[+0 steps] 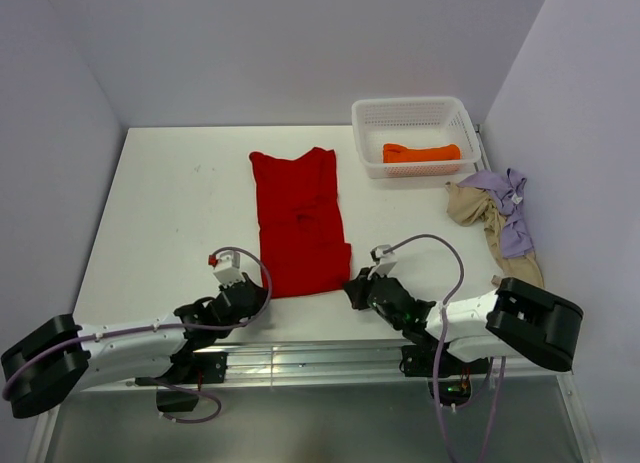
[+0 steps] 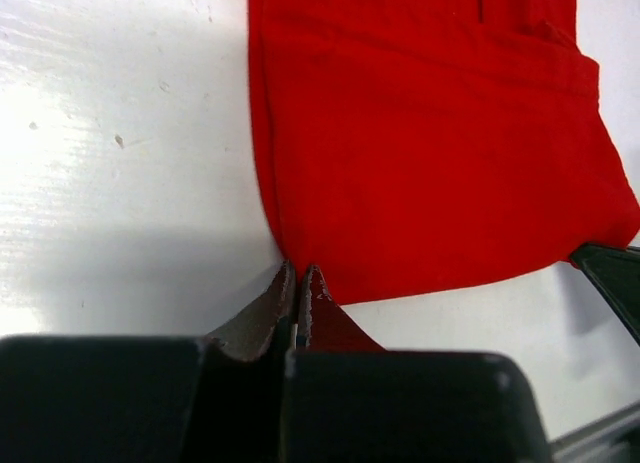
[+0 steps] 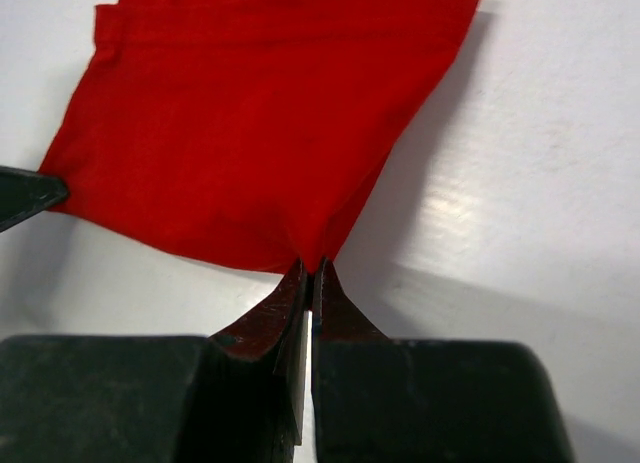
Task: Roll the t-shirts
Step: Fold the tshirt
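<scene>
Black left fingers (image 2: 262, 313) pressed together, pinching near-left hem corner of red t-shirt (image 1: 300, 223); right fingers (image 3: 268, 318) likewise shut on near-right corner, cloth drawn to a point there. Shirt folded to a long strip, flat on white table (image 1: 170, 203), lengthwise away from arm bases. Further out: orange t-shirt (image 1: 421, 153) bundled inside mesh basket (image 1: 410, 105) at far right, beige t-shirt (image 1: 465, 205) and lavender t-shirt (image 1: 510, 213) heaped together just beside it.
</scene>
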{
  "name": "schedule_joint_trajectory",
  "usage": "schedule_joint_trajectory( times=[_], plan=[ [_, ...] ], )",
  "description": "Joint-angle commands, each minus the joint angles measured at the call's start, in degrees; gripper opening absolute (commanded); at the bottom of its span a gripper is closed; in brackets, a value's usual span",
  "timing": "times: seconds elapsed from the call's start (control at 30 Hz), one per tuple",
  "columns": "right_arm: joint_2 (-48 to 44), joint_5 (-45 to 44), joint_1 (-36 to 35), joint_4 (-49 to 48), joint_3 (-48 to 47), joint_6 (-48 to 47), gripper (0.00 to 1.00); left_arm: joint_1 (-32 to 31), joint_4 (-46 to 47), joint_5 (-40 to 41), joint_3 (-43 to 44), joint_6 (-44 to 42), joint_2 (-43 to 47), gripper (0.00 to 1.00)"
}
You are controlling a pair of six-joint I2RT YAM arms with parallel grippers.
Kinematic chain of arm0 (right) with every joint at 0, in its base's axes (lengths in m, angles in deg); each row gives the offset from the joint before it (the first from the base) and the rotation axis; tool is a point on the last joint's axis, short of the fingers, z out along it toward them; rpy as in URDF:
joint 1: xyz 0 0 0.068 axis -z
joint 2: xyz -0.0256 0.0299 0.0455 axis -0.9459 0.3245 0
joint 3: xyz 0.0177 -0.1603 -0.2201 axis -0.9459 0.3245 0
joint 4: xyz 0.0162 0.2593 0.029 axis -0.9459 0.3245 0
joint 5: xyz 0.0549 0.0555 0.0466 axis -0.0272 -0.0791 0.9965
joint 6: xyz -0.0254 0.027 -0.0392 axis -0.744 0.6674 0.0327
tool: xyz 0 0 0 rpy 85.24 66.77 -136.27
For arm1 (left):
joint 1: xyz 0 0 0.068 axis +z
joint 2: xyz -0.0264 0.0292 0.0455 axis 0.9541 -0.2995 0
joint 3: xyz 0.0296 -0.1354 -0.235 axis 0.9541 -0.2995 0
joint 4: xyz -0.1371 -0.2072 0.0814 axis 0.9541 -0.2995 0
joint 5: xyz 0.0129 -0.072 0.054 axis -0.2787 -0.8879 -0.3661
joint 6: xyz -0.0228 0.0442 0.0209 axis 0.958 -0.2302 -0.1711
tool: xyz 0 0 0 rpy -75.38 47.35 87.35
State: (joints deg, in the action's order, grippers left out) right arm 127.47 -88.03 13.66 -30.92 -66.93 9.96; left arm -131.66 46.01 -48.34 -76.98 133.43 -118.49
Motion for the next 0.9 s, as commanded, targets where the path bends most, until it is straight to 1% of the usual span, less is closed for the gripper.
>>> schedule_joint_trajectory(
  times=[0.0, 0.07, 0.1, 0.23, 0.33, 0.37, 0.43, 0.47, 0.5, 0.57, 0.6, 0.67, 0.73, 0.87],
  plan=[
    [-2.5, -1.4, -2.8, 3.4, 0.0, 3.1, 0.0, -0.3, -5.3, -3.7, 1.9, -0.8, 3.6, 0.0],
    [-3.6, -1.4, -3.9, 6.7, -1.5, 5.3, 0.0, -0.3, -8.5, -5.2, 2.7, 0.2, 4.8, 0.0],
    [-3.7, -1.4, -5.0, 11.5, -2.3, 6.4, 0.0, -0.2, -9.2, -7.3, 3.1, 0.5, 5.1, 0.0],
    [-6.2, -0.5, -7.4, 20.3, -4.0, 12.0, 0.0, -0.3, -12.1, -12.4, 4.0, 2.4, 5.9, 0.0],
    [-9.9, 1.6, -8.3, 25.9, -4.2, 14.5, 0.0, -0.3, -18.2, -13.5, 6.1, 4.8, 7.1, 0.0],
    [-10.8, 2.2, -8.5, 29.8, -4.5, 15.1, 0.0, -0.3, -22.2, -13.5, 6.6, 6.2, 8.4, 0.0],
    [-13.0, 3.1, -8.8, 34.3, -6.4, 16.1, 0.0, -0.3, -25.9, -13.8, 7.4, 7.2, 10.4, 0.0],
    [-13.6, 3.7, -8.9, 38.9, -7.1, 16.2, 0.0, -0.3, -27.4, -13.8, 8.3, 7.3, 12.8, 0.0],
    [-14.8, 3.8, -9.0, 41.0, -8.4, 16.8, 0.0, -0.3, -30.3, -14.1, 8.7, 7.2, 14.1, 0.0],
    [-15.6, 6.3, -9.1, 42.4, -8.8, 16.1, 0.0, -0.3, -32.6, -14.1, 10.1, 7.0, 17.5, 0.0],
    [-16.0, 6.0, -9.2, 44.6, -9.9, 16.5, 0.0, -0.3, -35.0, -14.0, 10.7, 7.0, 18.4, 0.0],
    [-16.1, 5.3, -9.6, 47.6, -11.0, 17.0, 0.0, -0.3, -36.8, -13.8, 11.8, 6.8, 19.6, 0.0],
    [-15.7, 5.3, -9.9, 47.6, -11.5, 16.8, 0.0, -0.3, -37.5, -14.1, 12.4, 6.5, 19.6, 0.0],
    [-13.4, 4.6, -11.5, 52.3, -14.6, 17.0, 0.0, -0.3, -38.4, -14.8, 13.2, 6.5, 18.1, 0.0]
  ],
)
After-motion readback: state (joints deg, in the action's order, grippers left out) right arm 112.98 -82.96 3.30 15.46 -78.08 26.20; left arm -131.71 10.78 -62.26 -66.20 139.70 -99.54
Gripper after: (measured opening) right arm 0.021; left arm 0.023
